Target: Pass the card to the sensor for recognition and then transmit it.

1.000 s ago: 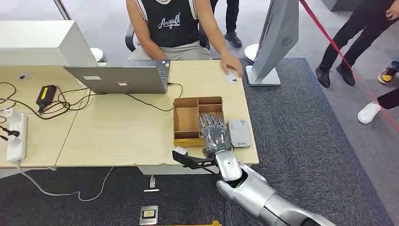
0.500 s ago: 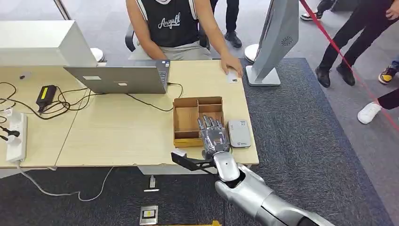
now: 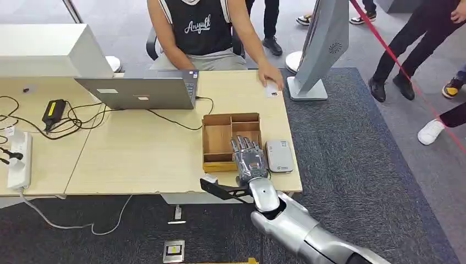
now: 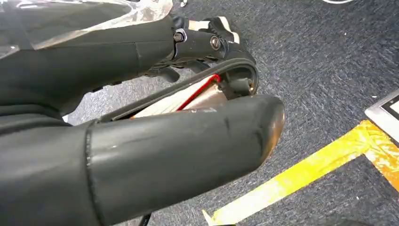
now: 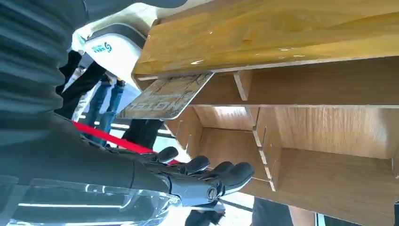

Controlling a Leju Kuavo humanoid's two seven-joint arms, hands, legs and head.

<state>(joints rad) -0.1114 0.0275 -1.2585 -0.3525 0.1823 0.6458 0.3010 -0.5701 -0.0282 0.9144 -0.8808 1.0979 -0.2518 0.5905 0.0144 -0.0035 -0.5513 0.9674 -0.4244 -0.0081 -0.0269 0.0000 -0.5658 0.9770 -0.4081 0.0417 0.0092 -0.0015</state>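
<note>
My right hand (image 3: 250, 159) hovers flat, fingers stretched out and apart, over the right part of the wooden compartment box (image 3: 217, 140) near the table's front edge. It holds nothing. In the right wrist view a patterned card (image 5: 164, 96) leans inside the box (image 5: 329, 127), a short way beyond my dark fingertips (image 5: 235, 172). The grey-white sensor (image 3: 279, 155) lies just right of the box and shows again as a white device (image 5: 113, 44). My left hand (image 4: 179, 141) hangs over the carpet, thumb and fingers straight, holding nothing.
A seated person rests a hand (image 3: 270, 74) by a small white card (image 3: 271, 89) at the far right corner. A laptop (image 3: 137, 92), cables and a power strip (image 3: 18, 159) take up the left. A grey standing panel (image 3: 321, 49) and red rope (image 3: 395, 60) are to the right.
My right hand has stayed almost in place, still over the box. A person's feet have appeared at the far top.
</note>
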